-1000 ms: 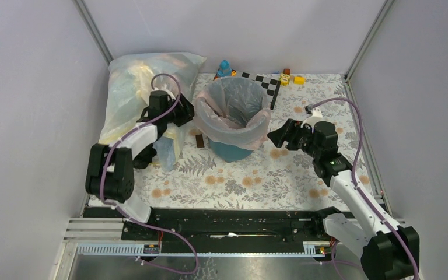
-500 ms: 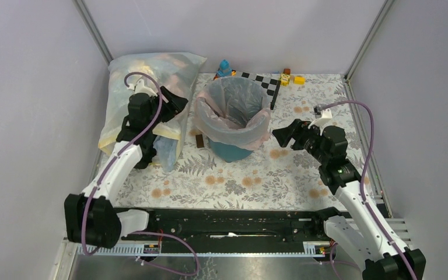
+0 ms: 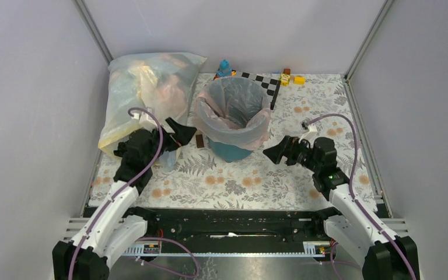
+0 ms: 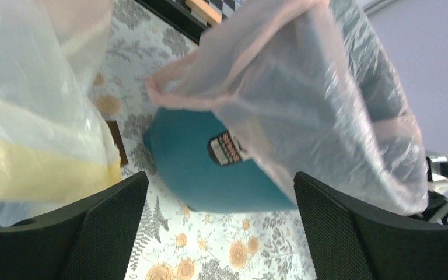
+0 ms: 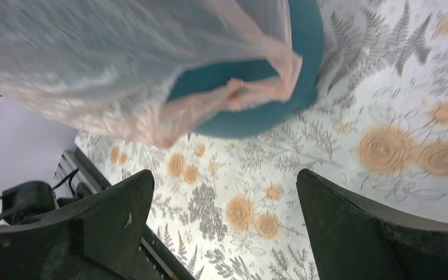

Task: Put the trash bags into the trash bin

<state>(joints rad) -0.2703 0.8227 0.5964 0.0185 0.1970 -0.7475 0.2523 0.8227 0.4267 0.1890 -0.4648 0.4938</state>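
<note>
The teal trash bin [image 3: 228,150] stands mid-table with a translucent pinkish liner [image 3: 233,105] draped over its rim. A large translucent trash bag [image 3: 146,87], stuffed with yellow and pink contents, lies at the back left. My left gripper [image 3: 181,131] is open and empty, between that bag and the bin, and touches neither. In the left wrist view the bin [image 4: 210,181], the liner [image 4: 326,105] and the bag [image 4: 29,116] lie ahead of the gripper [image 4: 220,192]. My right gripper [image 3: 274,153] is open and empty, right of the bin. In its wrist view the bin [image 5: 256,116] is beyond the gripper [image 5: 226,192].
A small brown block [image 3: 199,140] lies on the floral cloth just left of the bin. A checkerboard [image 3: 262,81], small toy blocks [image 3: 291,77] and a blue figure [image 3: 224,67] sit along the back. Walls and metal posts close in both sides.
My left arm has drawn back from the bin's rim and the bag top, toward the near side, gripper still open. My right gripper has shifted slightly nearer.
</note>
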